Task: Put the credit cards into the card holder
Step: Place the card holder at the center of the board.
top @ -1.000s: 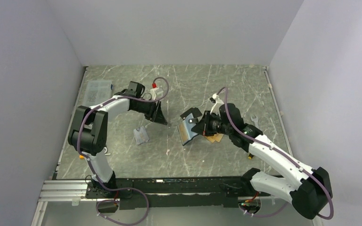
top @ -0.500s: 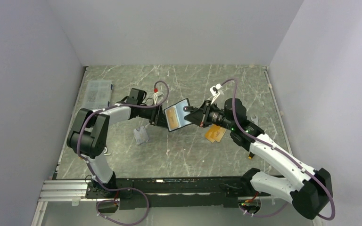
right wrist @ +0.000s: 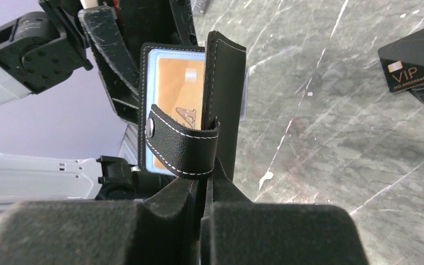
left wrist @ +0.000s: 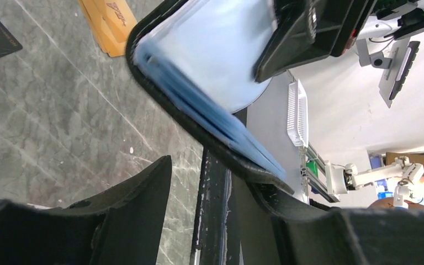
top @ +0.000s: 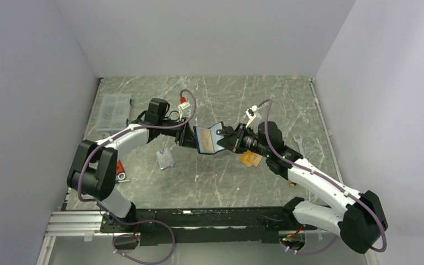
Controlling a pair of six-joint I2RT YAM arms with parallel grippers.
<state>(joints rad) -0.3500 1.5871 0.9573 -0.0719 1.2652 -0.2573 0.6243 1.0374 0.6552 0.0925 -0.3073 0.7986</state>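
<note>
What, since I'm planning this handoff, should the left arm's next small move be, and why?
Probably close the left fingers on the free flap of the card holder: they stand apart at its edge, while the right fingers, shut, hold the other flap in mid-air.

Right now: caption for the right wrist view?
Right pincer clamps the open wallet, orange card inside; black cards lie on the table.

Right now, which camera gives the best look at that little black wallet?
The right wrist view: the card holder stands close up, open, with its snap tab and an orange card behind a clear pocket. The left wrist view shows only a blurred edge and bluish pocket; the top view shows it small and distant.
</note>
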